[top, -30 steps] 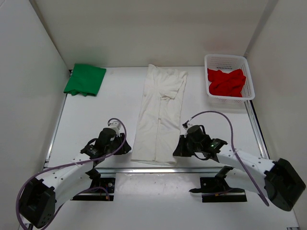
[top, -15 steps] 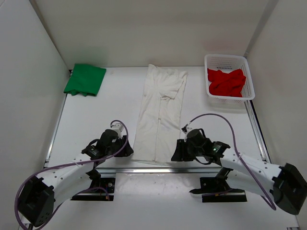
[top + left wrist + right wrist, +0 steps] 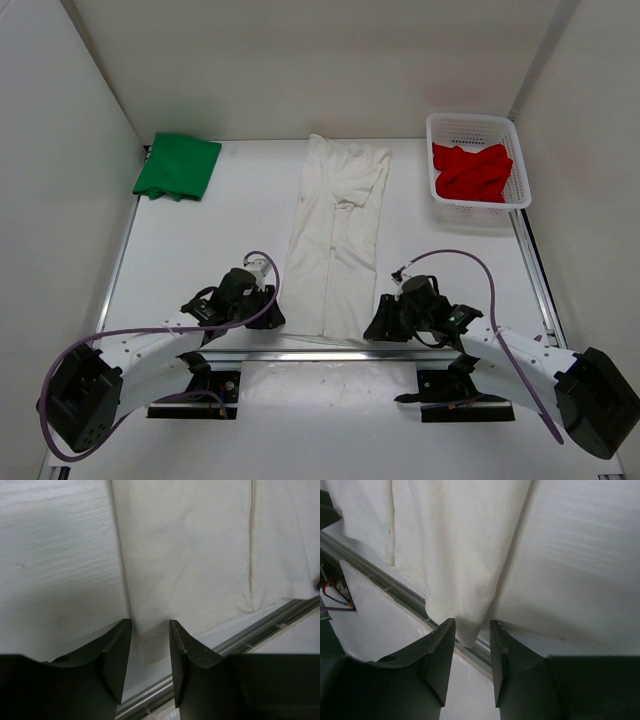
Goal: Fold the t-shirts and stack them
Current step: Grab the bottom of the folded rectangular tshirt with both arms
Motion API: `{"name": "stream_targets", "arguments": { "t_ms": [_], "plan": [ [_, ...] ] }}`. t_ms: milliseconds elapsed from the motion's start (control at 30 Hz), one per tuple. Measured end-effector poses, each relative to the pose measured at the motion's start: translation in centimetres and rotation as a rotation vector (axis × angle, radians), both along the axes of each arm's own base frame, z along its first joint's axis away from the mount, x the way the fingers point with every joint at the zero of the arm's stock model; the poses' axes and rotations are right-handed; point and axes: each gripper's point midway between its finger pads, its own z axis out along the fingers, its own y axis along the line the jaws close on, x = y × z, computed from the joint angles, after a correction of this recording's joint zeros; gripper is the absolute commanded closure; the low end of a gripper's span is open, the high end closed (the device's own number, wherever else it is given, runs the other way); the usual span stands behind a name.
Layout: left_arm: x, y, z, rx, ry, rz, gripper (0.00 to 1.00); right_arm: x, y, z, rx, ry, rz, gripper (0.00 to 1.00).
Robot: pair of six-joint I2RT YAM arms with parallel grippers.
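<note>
The white t-shirt (image 3: 335, 240) lies folded into a long strip down the middle of the table, hem at the near edge. The green t-shirt (image 3: 178, 166) lies folded at the far left. The red t-shirt (image 3: 470, 170) is bunched in the basket. My left gripper (image 3: 270, 318) is open at the white shirt's near left corner. In the left wrist view that corner of the shirt (image 3: 190, 555) sits between the parted fingers of the gripper (image 3: 150, 622). My right gripper (image 3: 372, 325) is open at the near right corner. There the shirt (image 3: 455, 540) hangs between the parted fingers of the gripper (image 3: 472, 622).
A white mesh basket (image 3: 470, 122) stands at the far right. A metal rail (image 3: 320, 354) runs along the table's near edge, just under the shirt's hem. White walls close in the left, back and right sides.
Both grippers have moved toward the near edge, onto the near corners of the white shirt. The shirts have not moved.
</note>
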Motion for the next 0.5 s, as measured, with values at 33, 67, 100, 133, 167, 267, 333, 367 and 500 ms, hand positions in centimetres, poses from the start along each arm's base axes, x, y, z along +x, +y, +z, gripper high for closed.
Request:
{"name": "stream_targets", "arguments": {
  "t_ms": [33, 67, 100, 133, 167, 267, 333, 367, 500],
  "plan": [
    [-0.2, -0.2, -0.1, -0.001, 0.008, -0.011, 0.56, -0.2, 0.3, -0.1, 0.002, 0.005, 0.012, 0.69],
    [-0.4, -0.3, -0.1, -0.004, 0.014, -0.019, 0.58, -0.5, 0.4, -0.1, 0.004, 0.014, 0.018, 0.69],
    [-0.5, -0.4, -0.2, -0.007, 0.019, -0.024, 0.64, -0.7, 0.6, -0.1, 0.007, 0.018, 0.025, 0.72],
    [-0.7, -0.4, -0.2, -0.009, 0.026, -0.028, 0.69, -0.8, 0.7, -0.1, 0.01, 0.02, 0.03, 0.8],
    [-0.8, -0.5, -0.2, -0.011, 0.03, -0.032, 0.8, -1.0, 0.9, -0.2, 0.015, 0.023, 0.035, 0.89],
    [-1.2, -0.4, -0.5, -0.019, 0.044, -0.036, 1.0, -1.5, 1.1, -0.3, 0.02, 0.041, 0.041, 1.0],
    [-1.5, -0.3, -0.3, -0.021, 0.044, -0.04, 1.0, -1.9, 1.3, -0.2, 0.028, 0.05, 0.051, 1.0],
    [-1.6, -0.3, 0.0, -0.03, 0.039, -0.044, 1.0, -2.1, 1.4, 0.0, 0.035, 0.053, 0.056, 1.0],
    [-2.3, -0.3, 2.0, -0.1, 0.02, -0.057, 1.0, -4.2, 2.1, 1.4, 0.071, 0.05, 0.107, 1.0]
  ]
}}
